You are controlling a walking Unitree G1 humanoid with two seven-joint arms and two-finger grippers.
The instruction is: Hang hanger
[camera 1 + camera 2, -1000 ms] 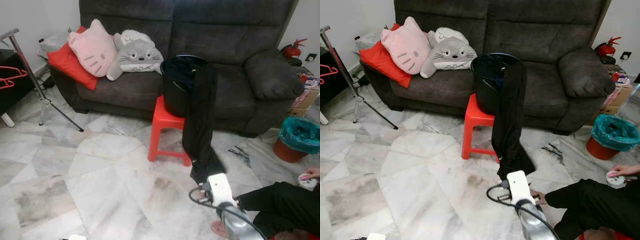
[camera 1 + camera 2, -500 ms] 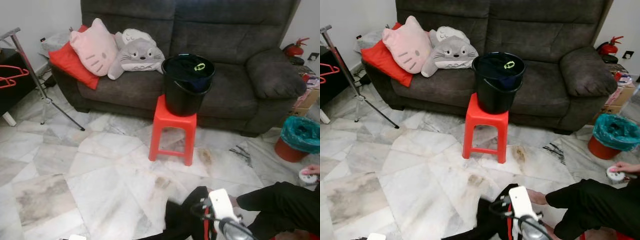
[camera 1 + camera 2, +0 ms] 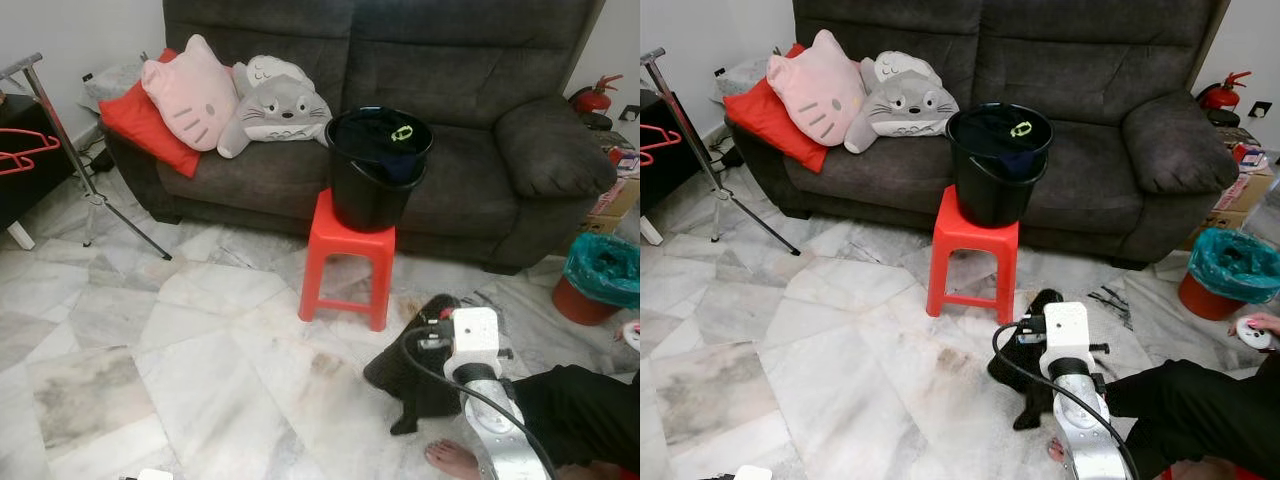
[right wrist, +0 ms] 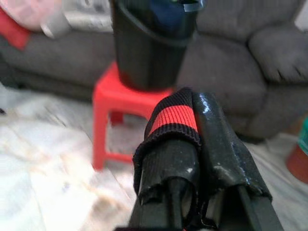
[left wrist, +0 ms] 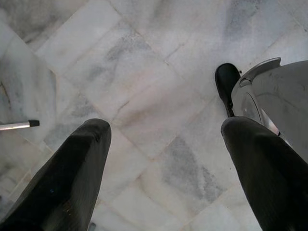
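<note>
A red hanger (image 3: 24, 150) hangs on a metal clothes rack (image 3: 58, 128) at the far left. My right gripper (image 4: 192, 113) is shut on a black garment with a red stripe (image 4: 174, 119). The garment (image 3: 412, 368) hangs bunched from that gripper, low over the floor in front of the red stool (image 3: 348, 255). A black bucket (image 3: 378, 168) with dark clothes inside stands on the stool. In the left wrist view my left gripper (image 5: 166, 139) is open over bare marble floor, holding nothing.
A dark grey sofa (image 3: 480, 120) with red, pink and grey cushions runs along the back. A person's leg (image 3: 585, 410) and bare foot (image 3: 455, 460) lie at the lower right. A teal-lined bin (image 3: 603, 276) stands at the right. Open marble floor (image 3: 180, 340) lies between me and the rack.
The black garment, draped from the bucket a second ago, came out and dropped low. My right arm has now lifted it forward, bunched, beside the stool.
</note>
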